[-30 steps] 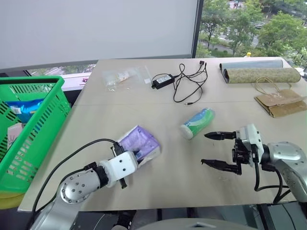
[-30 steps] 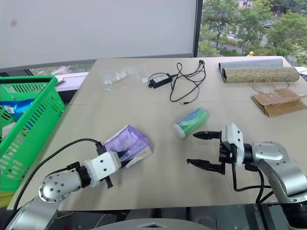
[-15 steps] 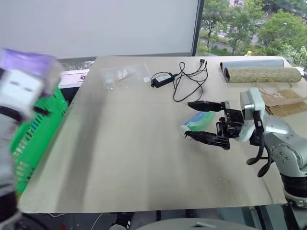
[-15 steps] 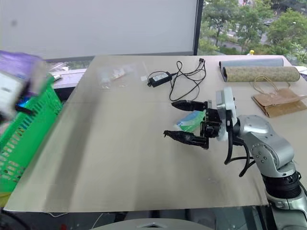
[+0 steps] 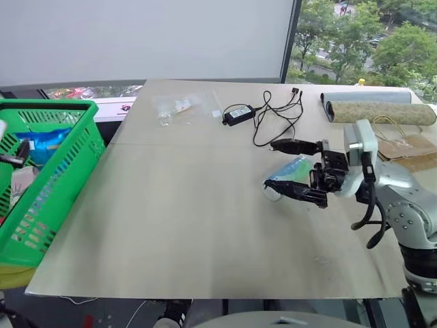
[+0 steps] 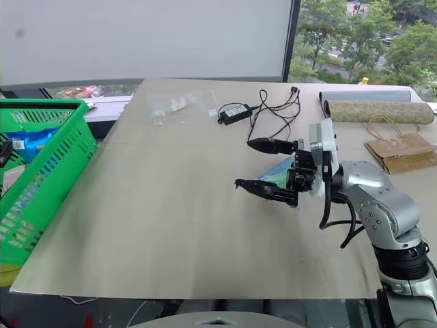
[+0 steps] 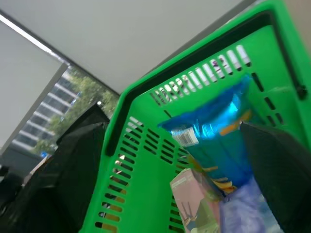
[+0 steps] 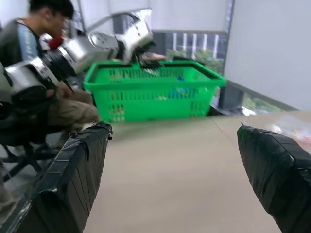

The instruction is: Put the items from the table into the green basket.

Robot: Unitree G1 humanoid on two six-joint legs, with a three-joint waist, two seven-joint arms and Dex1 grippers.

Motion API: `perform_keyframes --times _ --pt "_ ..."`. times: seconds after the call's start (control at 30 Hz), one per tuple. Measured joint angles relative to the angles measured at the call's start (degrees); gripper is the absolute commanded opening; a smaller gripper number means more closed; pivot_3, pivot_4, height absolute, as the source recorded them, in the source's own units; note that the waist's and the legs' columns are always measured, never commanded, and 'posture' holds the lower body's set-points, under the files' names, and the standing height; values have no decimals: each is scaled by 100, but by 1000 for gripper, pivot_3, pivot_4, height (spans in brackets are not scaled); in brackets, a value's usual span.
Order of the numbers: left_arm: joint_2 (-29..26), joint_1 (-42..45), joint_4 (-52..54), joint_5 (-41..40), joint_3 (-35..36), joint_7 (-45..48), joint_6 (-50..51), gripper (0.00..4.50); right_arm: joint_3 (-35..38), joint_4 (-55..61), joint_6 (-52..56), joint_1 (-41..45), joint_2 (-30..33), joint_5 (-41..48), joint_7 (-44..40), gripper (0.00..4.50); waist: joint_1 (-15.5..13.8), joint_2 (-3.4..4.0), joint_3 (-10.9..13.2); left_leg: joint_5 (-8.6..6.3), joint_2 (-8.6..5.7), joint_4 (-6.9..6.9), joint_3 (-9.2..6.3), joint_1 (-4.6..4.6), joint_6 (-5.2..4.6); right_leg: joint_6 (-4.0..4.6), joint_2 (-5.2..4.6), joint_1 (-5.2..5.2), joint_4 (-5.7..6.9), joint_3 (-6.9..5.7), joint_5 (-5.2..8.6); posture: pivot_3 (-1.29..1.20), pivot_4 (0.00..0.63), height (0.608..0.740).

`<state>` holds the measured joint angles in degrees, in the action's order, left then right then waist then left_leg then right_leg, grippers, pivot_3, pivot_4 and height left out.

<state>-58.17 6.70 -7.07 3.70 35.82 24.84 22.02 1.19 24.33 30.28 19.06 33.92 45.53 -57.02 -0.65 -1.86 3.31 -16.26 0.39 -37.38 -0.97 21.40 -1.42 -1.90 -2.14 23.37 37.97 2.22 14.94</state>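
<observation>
The green basket (image 5: pixel 49 106) stands off the left edge of the table (image 5: pixel 171 225). My left gripper (image 7: pixel 175 170) hangs over it, open, with nothing between its fingers. Inside the basket lie a blue packet (image 7: pixel 214 131), a pink carton (image 7: pixel 192 204) and a pale lilac shape (image 7: pixel 243 213) that looks like the lilac box. The green-and-white packet (image 5: pixel 290 169) lies right of the table's middle. My right gripper (image 5: pixel 268 163) is open and level, over the packet, with nothing between its fingers; I cannot tell if it touches.
At the table's far side lie a clear plastic bag (image 5: pixel 181 106), a black power adapter with cables (image 5: pixel 239 113), rolled mats (image 5: pixel 379 109) and a brown paper bag (image 5: pixel 410 147). A person (image 8: pixel 29 34) sits behind the basket.
My left arm swung left and up from the table with the lilac box, reached the basket and opened; the box is out of its fingers. My right gripper moved up over the packet.
</observation>
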Motion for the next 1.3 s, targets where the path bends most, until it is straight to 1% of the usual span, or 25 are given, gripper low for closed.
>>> perform_keyframes --times 0.03,0.07,0.13,0.2,0.3,0.37,0.4,0.43,0.47,0.5,0.53,0.6,0.67,0.7,0.73,0.83,0.97,1.0,1.17,1.3 --pt "72 132 43 -145 2 28 17 4327 -4 -66 -123 -147 158 -198 -73 4500 -6 -1 -25 5 0 -5 -4 36 7 0 0 32 4 -4 -1 27 2 740" --pt "226 268 269 -408 -14 182 12 4327 -14 -196 -234 -257 295 -427 -146 4500 -26 -2 -37 8 -2 -7 -11 42 12 0 -4 33 2 -12 -1 27 2 740" --pt "392 369 681 -771 -203 470 33 4327 -16 -323 -334 -290 329 -587 -189 4500 -40 -1 -58 11 -6 -8 -17 45 17 1 -9 32 3 -18 -2 27 4 740" --pt "849 663 1421 -1326 -844 822 333 4327 -16 -350 -425 -308 339 -638 -286 4500 -44 18 -88 13 -8 -11 -22 44 19 0 -9 26 3 -21 -2 16 3 740" --pt "1439 981 1803 -1532 -1609 821 680 4327 -9 -395 -457 -378 378 -743 -263 4500 -21 37 -117 14 -12 -17 -22 38 17 0 -1 20 14 -18 -3 -8 5 740" --pt "1985 1217 1999 -1525 -2386 721 967 4327 6 -472 -561 -535 407 -920 -209 4500 -14 36 -121 14 -13 -32 -25 40 16 1 9 18 21 -19 -4 -55 4 740" --pt "2312 1344 2007 -1566 -2721 685 1102 4327 53 -474 -648 -678 445 -1046 -148 4500 -2 38 -121 13 -12 -41 -23 41 15 1 14 18 30 -15 -3 -74 6 740" --pt "2596 1404 2018 -1601 -2872 638 1169 4327 62 -504 -694 -761 495 -1154 -109 4500 -6 45 -128 13 -13 -49 -21 42 14 0 15 17 32 -13 -3 -89 8 740" --pt "3098 1534 2015 -1690 -3234 591 1333 4327 134 -534 -823 -982 601 -1413 13 4500 -20 54 -133 12 -13 -78 -25 57 13 0 22 17 35 -16 -3 -100 6 740" --pt "3465 1572 2009 -1748 -3597 601 1423 4327 164 -594 -888 -1150 685 -1631 127 4500 -7 56 -134 9 -14 -93 -24 60 8 -1 31 17 44 -13 -3 -129 7 740" --pt "3757 1584 1970 -1749 -4027 631 1481 4327 209 -631 -959 -1338 769 -1847 256 4500 6 57 -135 8 -16 -94 -12 57 5 -2 35 17 44 -1 -3 -143 8 740" --pt "4062 1660 1703 -1672 -4574 670 1384 4327 275 -661 -1011 -1687 890 -2163 488 4500 133 63 -138 8 -16 -94 4 43 4 -2 48 14 51 18 -3 -179 11 740" --pt "4312 1778 1337 -1581 -4746 652 1146 4327 401 -652 -1085 -2008 925 -2492 743 4500 290 83 -149 7 -15 -94 24 30 2 -3 70 11 61 34 -2 -222 12 740" --pt "4385 1796 1264 -1561 -4771 645 1099 4327 432 -649 -1097 -2074 924 -2551 806 4500 342 92 -154 6 -14 -94 29 23 1 -3 79 10 63 39 -2 -231 13 740" --pt "4540 1838 1121 -1560 -4819 653 1045 4446 523 -584 -1103 -2215 888 -2608 933 4500 409 100 -158 4 -9 -94 36 23 -2 -3 94 3 65 45 -2 -242 12 740" --pt "4817 2023 725 -1488 -5054 668 1006 4446 651 -255 -1096 -2419 700 -2605 1164 4500 613 109 -163 3 -3 -95 33 15 -5 -5 115 -9 66 64 0 -267 11 740" --pt "4893 2253 224 -1143 -5406 591 1031 4446 682 3 -1091 -2548 629 -2606 1307 4500 918 110 -163 0 -2 -94 31 -2 -8 -7 120 -35 62 69 2 -295 11 740" --pt "4873 2330 117 -979 -5495 555 1046 4446 704 19 -1076 -2608 617 -2609 1364 4500 989 110 -163 -1 -2 -94 33 -42 -10 -8 119 -53 56 70 2 -300 11 740" --pt "4881 2596 -345 -419 -5707 201 890 4446 740 78 -1044 -2673 617 -2599 1398 4500 1115 126 -172 -10 -1 -90 9 -89 -23 -35 119 -161 -4 44 17 -304 12 740" --pt "4884 2704 -609 -144 -5668 -32 795 4446 756 166 -1027 -2700 618 -2585 1409 4500 1161 134 -178 -11 -2 -86 13 -138 -24 -39 118 -185 -6 39 19 -298 13 740"
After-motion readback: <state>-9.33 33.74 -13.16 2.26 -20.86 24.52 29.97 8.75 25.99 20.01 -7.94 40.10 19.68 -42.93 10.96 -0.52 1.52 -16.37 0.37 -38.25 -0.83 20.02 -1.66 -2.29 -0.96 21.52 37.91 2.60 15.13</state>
